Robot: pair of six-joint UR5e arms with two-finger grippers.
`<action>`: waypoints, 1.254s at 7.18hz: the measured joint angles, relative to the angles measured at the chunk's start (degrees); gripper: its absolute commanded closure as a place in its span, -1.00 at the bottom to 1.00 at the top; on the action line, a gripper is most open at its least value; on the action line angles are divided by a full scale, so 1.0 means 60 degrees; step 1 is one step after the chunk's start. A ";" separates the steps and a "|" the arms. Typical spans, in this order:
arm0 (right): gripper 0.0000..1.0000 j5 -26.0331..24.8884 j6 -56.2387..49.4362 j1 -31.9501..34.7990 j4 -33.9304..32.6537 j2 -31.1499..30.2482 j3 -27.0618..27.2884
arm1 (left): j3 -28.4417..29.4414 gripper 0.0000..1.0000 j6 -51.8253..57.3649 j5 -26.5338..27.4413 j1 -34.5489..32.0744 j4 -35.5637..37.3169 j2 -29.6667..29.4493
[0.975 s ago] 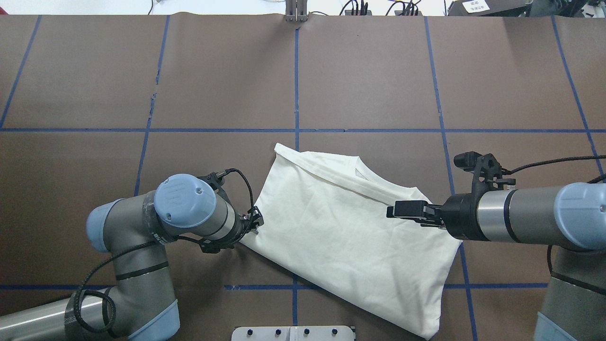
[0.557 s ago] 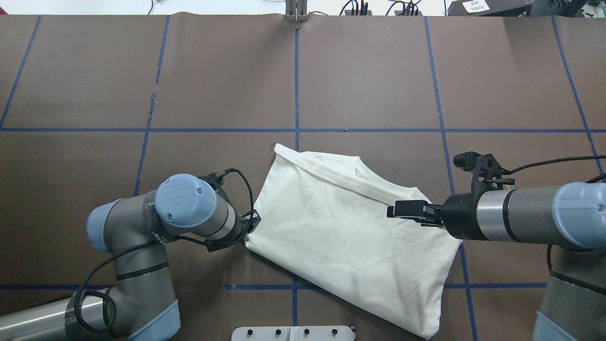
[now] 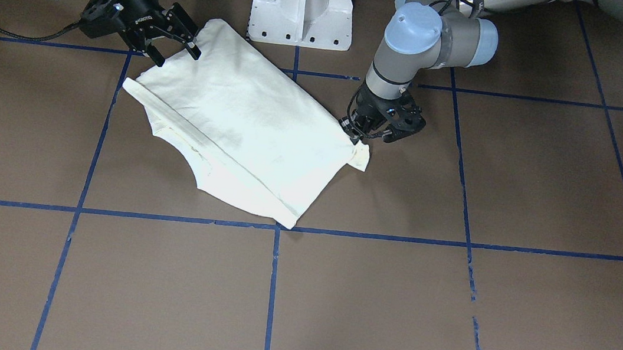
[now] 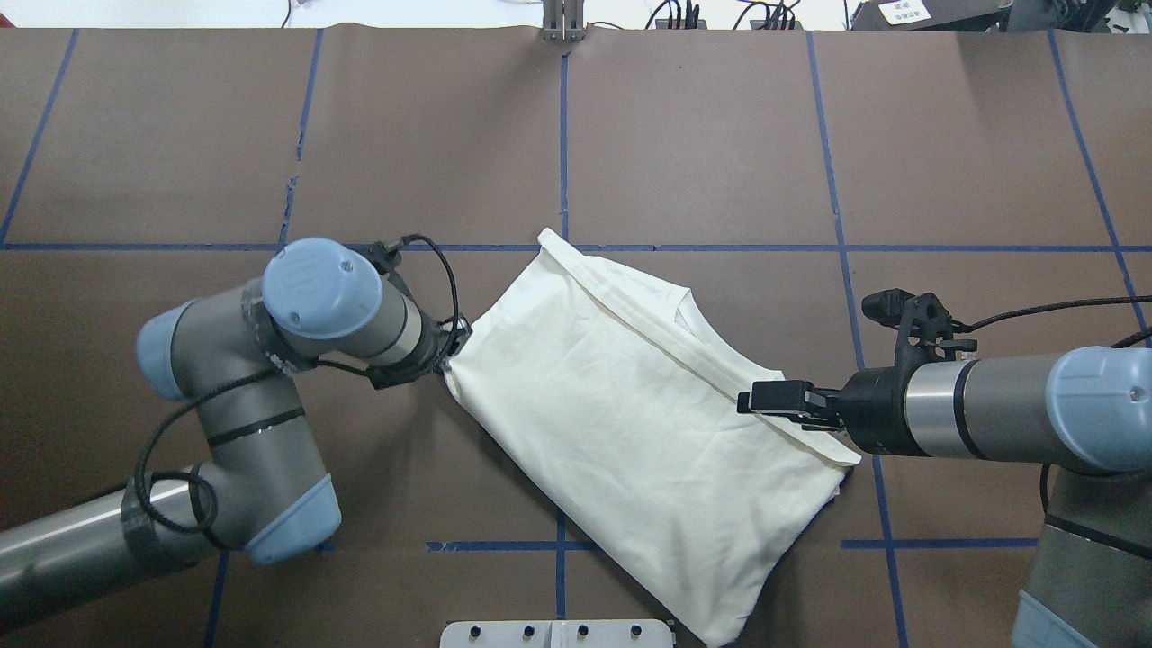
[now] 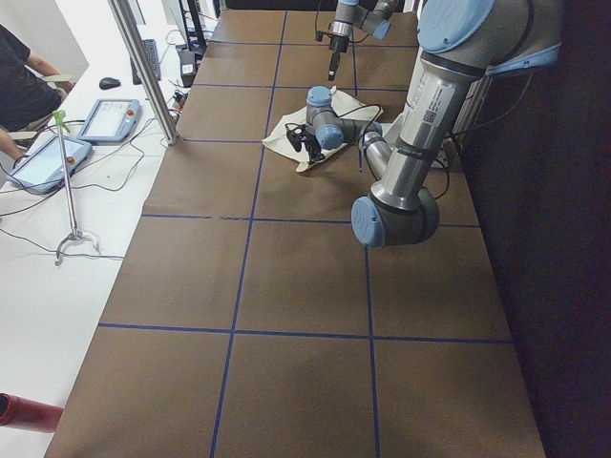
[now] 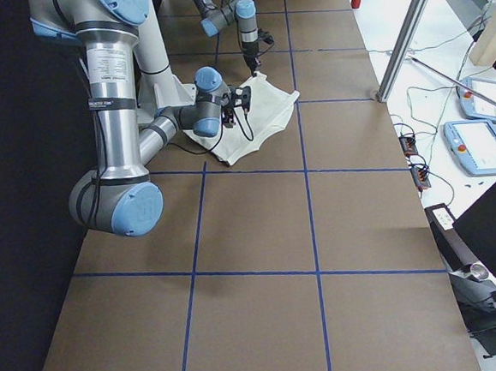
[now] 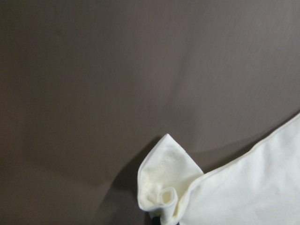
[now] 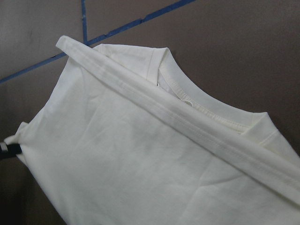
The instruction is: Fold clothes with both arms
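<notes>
The cream-white shirt (image 4: pixel 630 423) lies folded and slanted on the brown table, plain side up, its neckline (image 4: pixel 691 317) peeking out at the far right. No print shows. My left gripper (image 4: pixel 447 353) is shut on the shirt's left corner, which bunches up in the left wrist view (image 7: pixel 164 194). In the front-facing view this gripper (image 3: pixel 359 135) pinches that corner just above the table. My right gripper (image 3: pixel 175 48) stands open over the shirt's right edge, fingers apart and holding nothing. The right wrist view looks down on the folded hem band (image 8: pixel 187 126).
The white pedestal base (image 3: pixel 302 4) stands at the near table edge. Blue tape lines (image 4: pixel 562 135) grid the table. A metal post (image 5: pixel 143 72) rises at the far side. A person (image 5: pixel 19 86) and tablets (image 6: pixel 484 145) are beyond the table.
My left arm has swung away from the robot's base with the shirt corner, dragging and turning the shirt towards the table's far side. The right arm has stayed put.
</notes>
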 measured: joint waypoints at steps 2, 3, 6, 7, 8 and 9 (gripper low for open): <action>-1.00 -0.0022 -0.0010 0.0044 0.0000 0.0001 -0.0062 | 0.2587 1.00 0.1016 0.0275 -0.1017 -0.0500 -0.1822; -1.00 -0.0039 -0.0013 0.0071 -0.0003 0.0007 -0.0112 | 0.4067 1.00 0.1393 0.0458 -0.1356 -0.1347 -0.2690; -1.00 -0.0048 -0.0015 0.0098 -0.0004 0.0018 -0.0202 | 0.6640 1.00 0.2078 0.0799 -0.1856 -0.3505 -0.4150; -1.00 -0.0062 -0.0015 0.0095 -0.0004 0.0023 -0.0206 | 0.7046 1.00 0.2130 0.0952 -0.1883 -0.3943 -0.4341; -1.00 -0.0081 -0.0015 0.0084 -0.0005 0.0035 -0.0207 | 0.7380 -0.98 0.2151 0.1030 -0.1889 -0.4361 -0.4436; -1.00 -0.0097 -0.0015 0.0077 -0.0005 0.0047 -0.0205 | 0.7560 -1.00 0.2163 0.1212 -0.1906 -0.4557 -0.4453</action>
